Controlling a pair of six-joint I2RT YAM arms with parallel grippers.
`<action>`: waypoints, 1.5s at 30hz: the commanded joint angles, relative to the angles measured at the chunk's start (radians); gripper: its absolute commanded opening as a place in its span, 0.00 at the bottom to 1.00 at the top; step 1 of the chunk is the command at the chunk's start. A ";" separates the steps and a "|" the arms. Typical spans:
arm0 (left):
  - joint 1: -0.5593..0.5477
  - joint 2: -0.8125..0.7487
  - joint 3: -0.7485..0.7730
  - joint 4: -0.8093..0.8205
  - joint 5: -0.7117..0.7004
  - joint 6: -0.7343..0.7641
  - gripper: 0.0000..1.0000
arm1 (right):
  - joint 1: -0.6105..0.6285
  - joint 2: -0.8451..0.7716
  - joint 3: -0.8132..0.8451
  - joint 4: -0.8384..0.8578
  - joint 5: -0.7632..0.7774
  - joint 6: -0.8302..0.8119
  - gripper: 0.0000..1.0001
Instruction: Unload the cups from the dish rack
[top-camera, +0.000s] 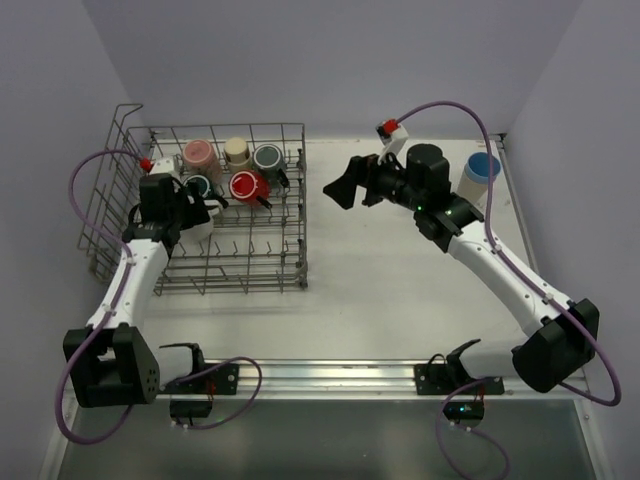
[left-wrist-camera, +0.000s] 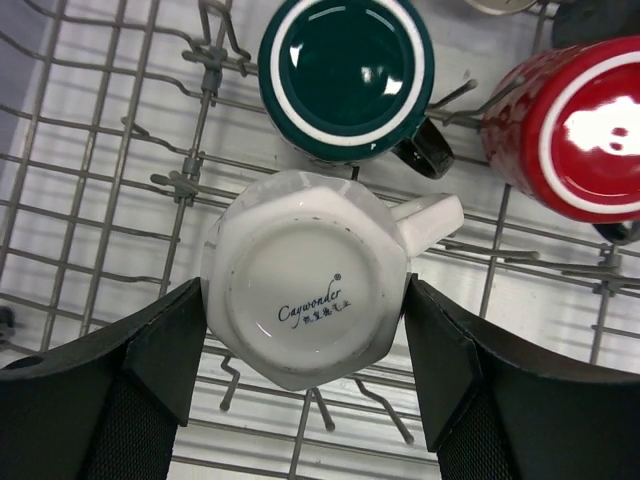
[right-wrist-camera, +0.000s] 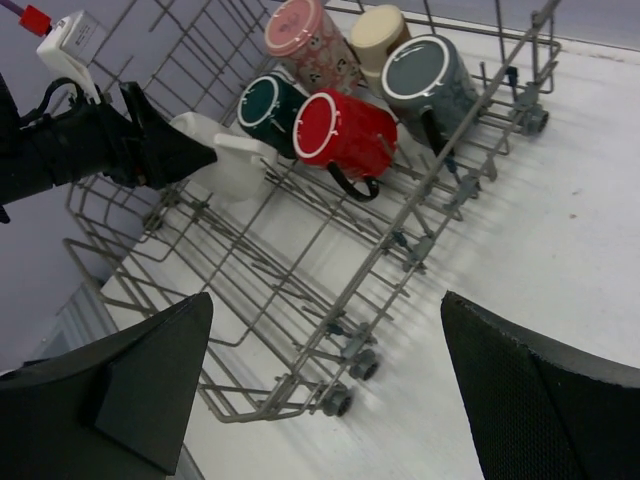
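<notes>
Dish rack (top-camera: 250, 262): grey wire basket with upright tines, raised wire end at its left, stood on the left half of the desk (top-camera: 400, 290).

Six cups sat base-up among the tines at its far end:
- The pink tumbler (right-wrist-camera: 305, 38), cream cup (right-wrist-camera: 378, 30) and grey mug (right-wrist-camera: 430, 75) formed the back row.
- The dark teal mug (left-wrist-camera: 345, 70) and red mug (left-wrist-camera: 585, 125) stood just in front of them.
- The white octagonal mug (left-wrist-camera: 305, 280), base printed "Caywonder", was nearest, clamped on both sides by the left gripper (left-wrist-camera: 305, 330).

Light blue cup (top-camera: 483, 172): stood on the desk at far right, well apart from the rack.
</notes>
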 joint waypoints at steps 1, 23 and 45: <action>0.008 -0.128 0.045 0.010 0.048 -0.028 0.17 | 0.035 -0.062 -0.049 0.142 -0.034 0.105 0.99; 0.007 -0.515 0.049 0.048 0.383 -0.181 0.05 | 0.201 0.137 -0.126 0.680 -0.248 0.538 0.89; 0.008 -0.587 -0.089 0.526 0.665 -0.700 0.00 | 0.305 0.275 -0.114 0.935 -0.239 0.604 0.85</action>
